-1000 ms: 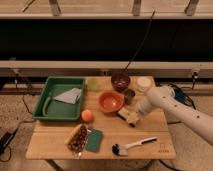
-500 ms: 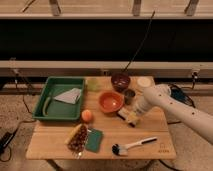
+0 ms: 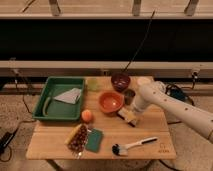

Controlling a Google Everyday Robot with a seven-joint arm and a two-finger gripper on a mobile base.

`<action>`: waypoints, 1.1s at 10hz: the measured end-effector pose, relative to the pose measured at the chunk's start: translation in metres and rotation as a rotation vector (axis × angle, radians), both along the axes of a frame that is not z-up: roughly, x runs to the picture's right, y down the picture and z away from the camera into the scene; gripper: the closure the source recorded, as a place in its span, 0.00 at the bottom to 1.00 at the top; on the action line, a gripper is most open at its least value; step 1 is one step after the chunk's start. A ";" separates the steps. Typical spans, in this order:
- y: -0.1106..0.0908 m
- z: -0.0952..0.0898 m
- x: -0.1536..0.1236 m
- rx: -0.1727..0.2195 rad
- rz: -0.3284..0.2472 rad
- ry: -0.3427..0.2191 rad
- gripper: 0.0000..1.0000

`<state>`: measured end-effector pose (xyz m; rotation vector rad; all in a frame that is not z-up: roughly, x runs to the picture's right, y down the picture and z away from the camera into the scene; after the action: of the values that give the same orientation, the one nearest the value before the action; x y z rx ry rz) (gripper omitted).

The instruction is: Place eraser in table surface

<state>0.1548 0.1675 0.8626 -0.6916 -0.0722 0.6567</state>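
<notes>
My open gripper, cream with dark ends, is above the light wooden table surface [image 3: 150, 127], just right of the orange bowl [image 3: 111, 101]. My white arm reaches in from the right and bends down to it. I can see no eraser at my gripper.
A green tray [image 3: 45, 95] with a grey cloth is at the left. A dark bowl [image 3: 120, 80], a dark cup [image 3: 129, 95] and a pale green cup [image 3: 92, 84] stand behind. An orange fruit [image 3: 87, 115], a snack bag [image 3: 77, 138], a teal sponge [image 3: 93, 140] and a white-handled brush [image 3: 132, 146] lie in front.
The arm has barely shifted over the table. The gripper stays in nearly the same spot beside the orange bowl.
</notes>
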 end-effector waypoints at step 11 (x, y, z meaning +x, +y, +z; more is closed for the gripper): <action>-0.043 -0.144 0.077 0.216 0.025 0.047 1.00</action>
<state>0.2314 0.1247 0.7184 -0.4677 -0.1067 0.6774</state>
